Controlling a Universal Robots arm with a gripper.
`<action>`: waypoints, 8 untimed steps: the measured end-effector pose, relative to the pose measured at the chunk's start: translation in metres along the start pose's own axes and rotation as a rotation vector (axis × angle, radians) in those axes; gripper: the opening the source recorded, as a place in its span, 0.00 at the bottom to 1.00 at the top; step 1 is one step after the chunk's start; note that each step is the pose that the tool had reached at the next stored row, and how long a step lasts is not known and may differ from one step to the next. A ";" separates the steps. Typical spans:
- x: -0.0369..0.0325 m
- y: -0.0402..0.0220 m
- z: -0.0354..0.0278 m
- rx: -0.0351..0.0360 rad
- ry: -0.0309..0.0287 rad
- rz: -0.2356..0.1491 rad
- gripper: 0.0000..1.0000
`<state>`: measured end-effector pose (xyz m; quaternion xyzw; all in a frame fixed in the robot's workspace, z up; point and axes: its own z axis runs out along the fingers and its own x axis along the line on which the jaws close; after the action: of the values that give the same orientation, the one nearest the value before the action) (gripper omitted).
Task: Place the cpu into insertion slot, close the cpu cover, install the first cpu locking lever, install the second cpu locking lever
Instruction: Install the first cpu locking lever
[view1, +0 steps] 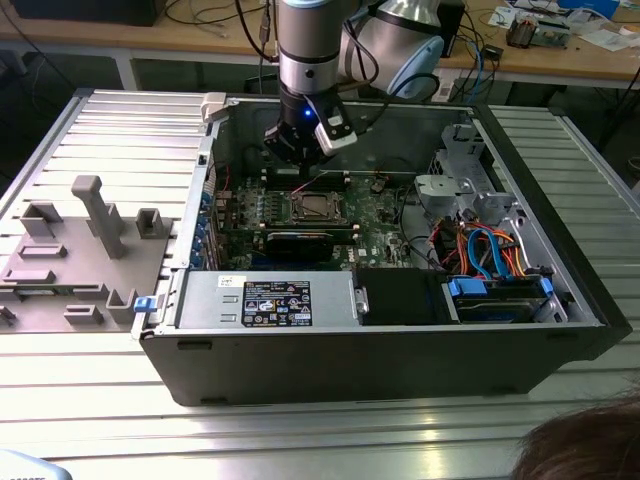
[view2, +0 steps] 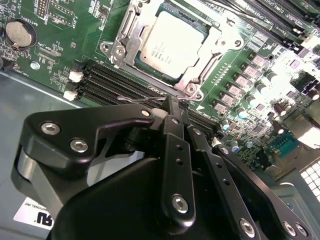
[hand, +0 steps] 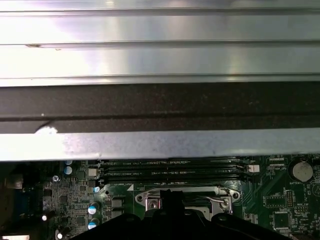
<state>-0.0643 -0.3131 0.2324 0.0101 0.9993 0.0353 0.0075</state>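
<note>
Dull silver cpu (view2: 172, 44) with fine dark print, framed by a shiny silver cpu cover (view2: 200, 67), on a green circuit board (view2: 60, 45) dotted with black memory slots (view2: 115, 87). Matte black end effector (view2: 172, 107) with silver screw heads. Dark grey computer case (view1: 380, 360), pale ribbed metal surface (view1: 100, 420), blue and orange cables (view1: 480, 250) at the exterior view's right.

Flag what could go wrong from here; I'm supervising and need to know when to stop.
The gripper pinches the thin locking lever only at its tip, so the wire could slip out and spring back. It works close beside the memory slots and could scrape them.
</note>
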 end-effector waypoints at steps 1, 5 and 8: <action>0.0000 0.0000 0.0002 0.0000 0.0000 0.000 0.11; 0.0000 -0.0001 0.0011 0.0000 0.0000 0.000 0.11; 0.0000 -0.0001 0.0018 0.0000 0.0000 -0.001 0.11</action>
<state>-0.0643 -0.3131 0.2306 0.0099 0.9993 0.0353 0.0075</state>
